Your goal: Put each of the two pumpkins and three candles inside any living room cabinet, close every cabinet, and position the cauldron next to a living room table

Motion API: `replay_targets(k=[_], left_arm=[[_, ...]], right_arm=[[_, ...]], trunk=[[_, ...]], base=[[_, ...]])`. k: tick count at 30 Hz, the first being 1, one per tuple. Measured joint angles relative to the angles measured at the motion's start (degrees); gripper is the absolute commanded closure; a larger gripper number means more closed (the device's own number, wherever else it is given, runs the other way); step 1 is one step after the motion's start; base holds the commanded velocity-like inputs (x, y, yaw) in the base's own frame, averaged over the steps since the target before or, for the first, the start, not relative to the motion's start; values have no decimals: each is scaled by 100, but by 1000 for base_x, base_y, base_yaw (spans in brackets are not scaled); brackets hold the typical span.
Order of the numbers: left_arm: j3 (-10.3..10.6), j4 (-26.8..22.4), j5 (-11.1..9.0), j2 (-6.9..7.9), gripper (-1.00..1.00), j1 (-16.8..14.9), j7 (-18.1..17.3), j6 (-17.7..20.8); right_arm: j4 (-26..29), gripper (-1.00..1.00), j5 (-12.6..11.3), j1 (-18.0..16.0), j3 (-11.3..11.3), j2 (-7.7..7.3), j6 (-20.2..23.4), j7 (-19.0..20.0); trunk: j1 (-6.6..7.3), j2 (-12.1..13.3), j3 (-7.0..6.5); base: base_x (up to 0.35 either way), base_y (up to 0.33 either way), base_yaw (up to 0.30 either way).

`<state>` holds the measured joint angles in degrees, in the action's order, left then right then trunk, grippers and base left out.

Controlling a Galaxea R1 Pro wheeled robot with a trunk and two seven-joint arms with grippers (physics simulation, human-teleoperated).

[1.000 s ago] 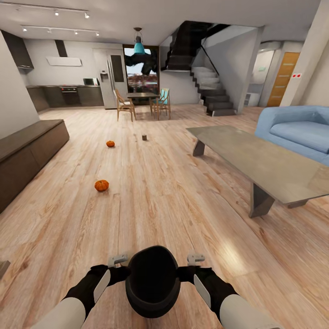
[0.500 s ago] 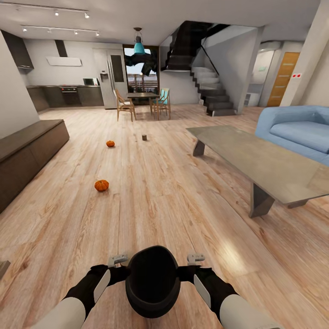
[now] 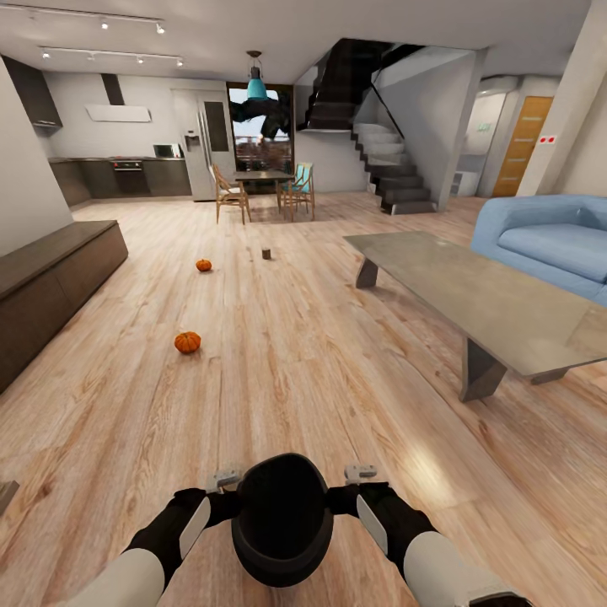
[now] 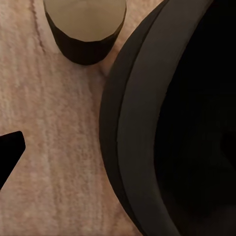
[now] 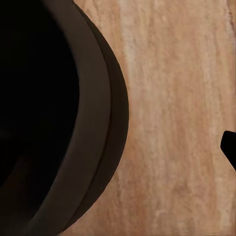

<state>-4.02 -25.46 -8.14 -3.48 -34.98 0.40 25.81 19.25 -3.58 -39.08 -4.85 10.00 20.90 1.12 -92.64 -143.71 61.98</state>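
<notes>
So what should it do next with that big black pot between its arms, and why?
Probably carry the round black cauldron, flanked by the left gripper and right gripper, toward the long grey low table. It sits on bare light wood plank floor, well short of that table.

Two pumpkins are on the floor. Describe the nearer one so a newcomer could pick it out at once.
Start at the long dark cabinet along the left wall, then look right onto the plank floor. The nearer pumpkin sits there alone, well left of the grey table. It is closer to the robot and looks bigger than the far pumpkin.
</notes>
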Motion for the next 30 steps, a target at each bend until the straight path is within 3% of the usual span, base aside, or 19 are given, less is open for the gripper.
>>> replay_targets(k=[5, 12, 30], left_arm=[[1, 0, 1, -5, -100, 0, 7, 0], [12, 0, 1, -2, -100, 0, 6, 0], [10, 0, 1, -6, -100, 0, 4, 0]], right_arm=[[-17, -100, 3, -14, 0, 0, -56, 70], [-14, -100, 6, -19, -10, 0, -82, 533], [-9, -100, 7, -19, -11, 0, -139, 592]], trunk=[[0, 0, 0], [0, 0, 0], [0, 0, 0]], base=[[0, 0, 0], [0, 0, 0], [0, 0, 54]])
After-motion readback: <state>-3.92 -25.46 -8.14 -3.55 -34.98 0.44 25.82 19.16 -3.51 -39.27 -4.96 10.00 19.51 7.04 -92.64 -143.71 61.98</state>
